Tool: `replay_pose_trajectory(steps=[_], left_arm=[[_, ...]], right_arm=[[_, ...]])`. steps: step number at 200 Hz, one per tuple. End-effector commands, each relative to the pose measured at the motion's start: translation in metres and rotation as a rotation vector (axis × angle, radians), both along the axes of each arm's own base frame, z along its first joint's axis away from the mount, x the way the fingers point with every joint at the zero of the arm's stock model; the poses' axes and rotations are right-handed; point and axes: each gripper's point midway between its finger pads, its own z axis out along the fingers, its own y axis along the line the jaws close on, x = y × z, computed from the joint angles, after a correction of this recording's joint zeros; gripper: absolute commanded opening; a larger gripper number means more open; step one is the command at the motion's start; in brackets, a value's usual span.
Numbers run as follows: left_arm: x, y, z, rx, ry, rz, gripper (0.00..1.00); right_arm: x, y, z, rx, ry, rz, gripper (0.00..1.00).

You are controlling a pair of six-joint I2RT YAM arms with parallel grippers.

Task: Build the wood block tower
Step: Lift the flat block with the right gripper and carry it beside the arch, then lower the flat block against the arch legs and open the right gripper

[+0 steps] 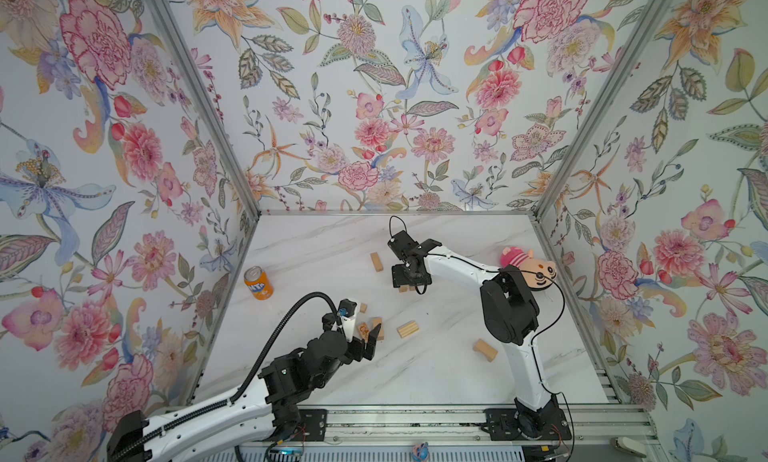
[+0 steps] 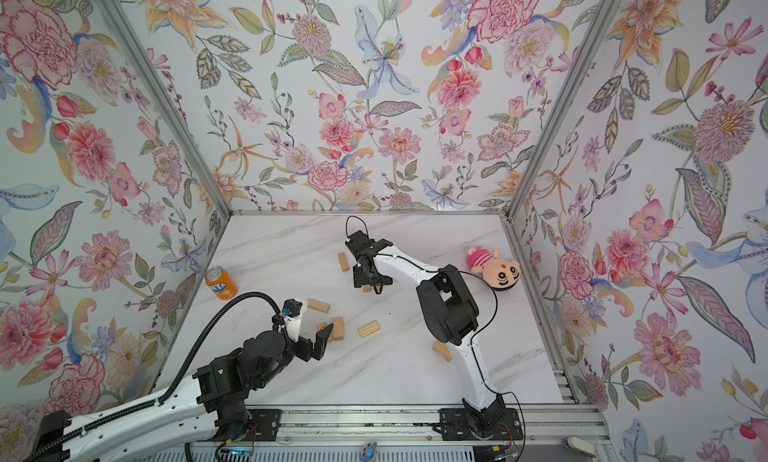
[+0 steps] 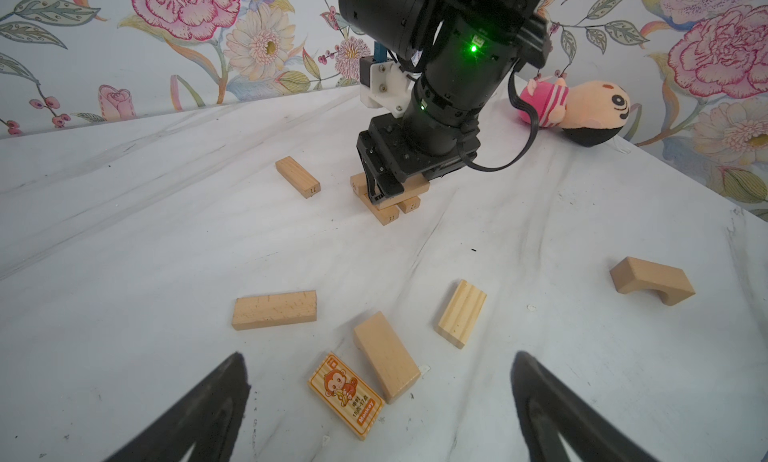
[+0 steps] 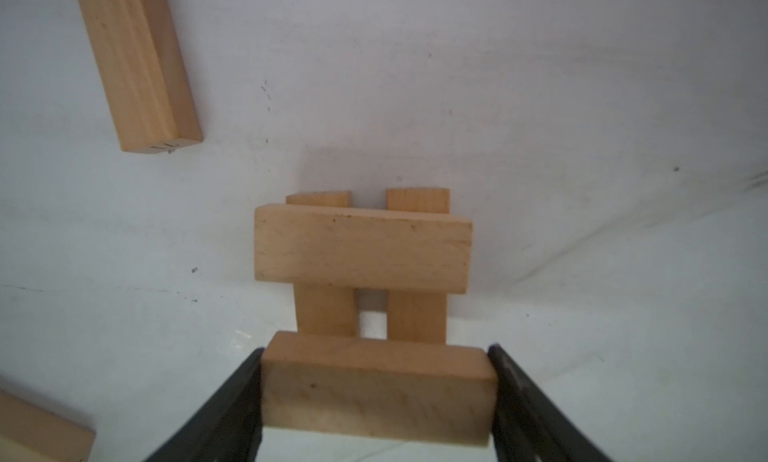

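Well, I've got bare table (image 1: 415, 381) along the near edge and across the back, with the Fanta can (image 1: 258, 283) by the left wall and the plush doll (image 1: 530, 267) by the right, both well apart from the tower (image 3: 384, 215) in mid-table. My right fingers (image 4: 232, 406) are clamped on the short ends of a plain wood block (image 4: 378, 393), holding it across the tower's two bottom bricks, parallel to the cross brick on them; whether it rests there I can't tell. My left fingers (image 3: 208, 410) are spread wide around nothing, hovering over the monkey-print block (image 3: 345, 395), near the ridged block (image 3: 461, 312).
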Motion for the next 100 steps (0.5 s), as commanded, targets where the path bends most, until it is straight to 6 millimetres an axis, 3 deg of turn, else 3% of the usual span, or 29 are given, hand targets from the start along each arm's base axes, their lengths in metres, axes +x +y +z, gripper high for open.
replay_pose_trajectory(steps=[1, 100], left_arm=[[0.0044, 0.0065, 0.0074, -0.012, -0.013, 0.036, 0.99], [0.0045, 0.0073, 0.0076, -0.016, -0.014, 0.039, 0.99]], right_arm=[[-0.0045, 0.0015, -0.0083, -0.023, 0.031, 0.019, 0.73], [-0.0019, 0.0025, -0.0112, -0.026, 0.033, 0.022, 0.74]])
